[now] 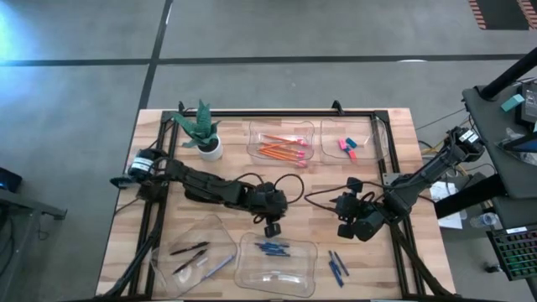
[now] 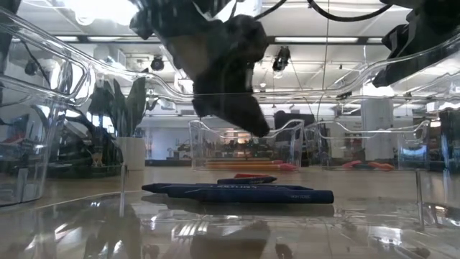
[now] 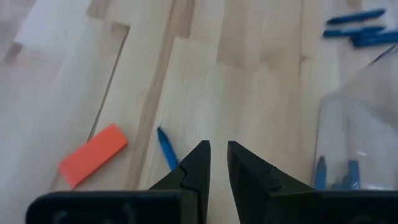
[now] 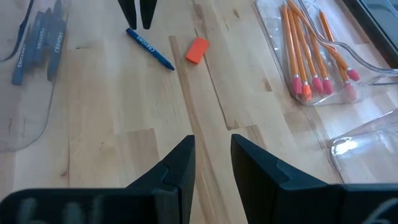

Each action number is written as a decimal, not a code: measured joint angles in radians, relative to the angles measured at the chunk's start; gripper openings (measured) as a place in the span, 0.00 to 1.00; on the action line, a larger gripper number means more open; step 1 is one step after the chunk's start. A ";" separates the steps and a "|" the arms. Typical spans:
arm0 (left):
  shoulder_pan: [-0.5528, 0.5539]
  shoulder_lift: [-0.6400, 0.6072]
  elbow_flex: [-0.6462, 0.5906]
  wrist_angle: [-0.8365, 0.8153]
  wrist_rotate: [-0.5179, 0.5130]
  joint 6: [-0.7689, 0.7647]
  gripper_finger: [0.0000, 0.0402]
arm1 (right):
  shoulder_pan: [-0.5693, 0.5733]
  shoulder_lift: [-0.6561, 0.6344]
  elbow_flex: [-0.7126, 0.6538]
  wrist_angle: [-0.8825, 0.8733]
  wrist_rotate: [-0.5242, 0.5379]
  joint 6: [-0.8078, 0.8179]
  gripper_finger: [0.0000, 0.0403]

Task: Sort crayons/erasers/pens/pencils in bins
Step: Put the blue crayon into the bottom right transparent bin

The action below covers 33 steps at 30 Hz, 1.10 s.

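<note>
four clear bins [image 1: 281, 141] sit on the pale wood table [image 1: 319, 180]: one holds about five pencils [image 4: 298, 46], one several erasers [image 1: 347, 148], one three pens [image 1: 191, 253], one several crayons [image 1: 273, 248]. one loose crayon [image 4: 150, 50] and an orange eraser [image 4: 197, 50] lie mid-table below the left gripper [image 3: 218, 158], fingers nearly together, empty. the right gripper [image 4: 211, 158] hangs parted, empty. grey concrete floor surrounds.

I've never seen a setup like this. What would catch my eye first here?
Probably the two dark robot arms meeting mid-table, the left gripper poised right by a loose blue crayon with an orange eraser lying just beside it. Next, the bright orange pencils bunched in a clear bin at the far edge. A small potted plant sits beside that bin.
</note>
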 joint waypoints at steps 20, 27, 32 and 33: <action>0.009 0.000 -0.013 -0.036 -0.016 -0.220 0.10 | 0.000 0.000 0.000 0.000 -0.003 0.000 0.24; 0.012 0.000 -0.017 -0.044 -0.012 -0.323 0.10 | 0.000 0.000 0.000 0.001 -0.003 0.000 0.24; 0.014 0.019 -0.028 -0.041 -0.008 -0.342 0.10 | 0.000 0.000 0.000 0.000 -0.003 0.000 0.24; 0.015 0.021 -0.032 -0.048 -0.008 -0.343 0.10 | 0.000 0.000 0.000 0.001 -0.003 0.001 0.24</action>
